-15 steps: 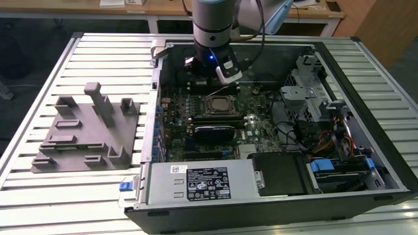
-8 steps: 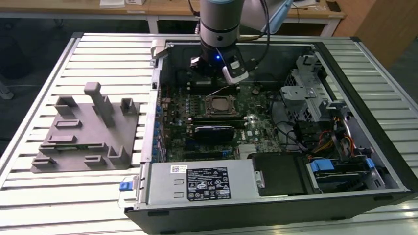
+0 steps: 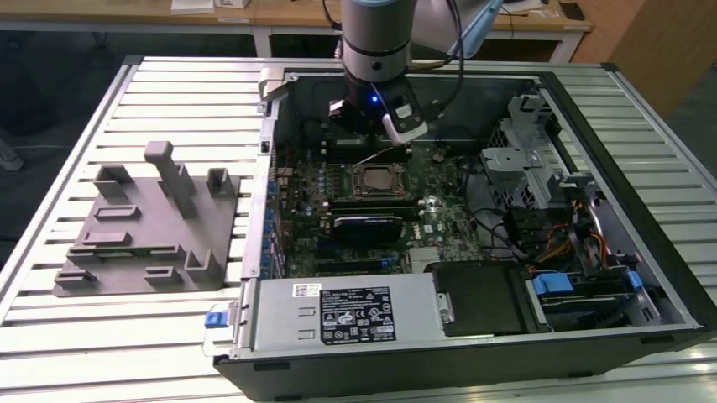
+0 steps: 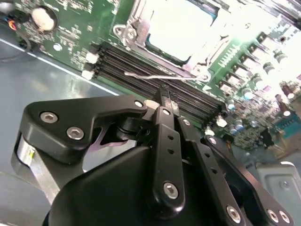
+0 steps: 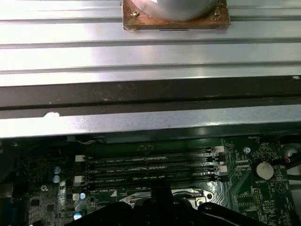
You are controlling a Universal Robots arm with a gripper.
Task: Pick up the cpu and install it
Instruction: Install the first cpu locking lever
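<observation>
Open computer case (image 3: pixel 627 277) on slatted counter (image 3: pixel 67 126); arm above motherboard (image 3: pixel 437 218).
Gripper (image 4: pixel 162 96) hangs just above the socket (image 3: pixel 378 179), fingers closed together, holding nothing visible. The cpu (image 4: pixel 181 26) sits seated in the socket beside the memory slots (image 5: pixel 150 170).

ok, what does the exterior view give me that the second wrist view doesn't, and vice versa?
Exterior view alone: the whole open computer case on the slatted table, the grey plastic block on the exterior view's left, and the power supply.
Second wrist view alone: the pincer's black links close up, the socket's thin wire lever, and a coin cell.
Both: the motherboard, the memory slots, and the socket holding a pale square, probably the cpu, with the pincer close by.
</observation>
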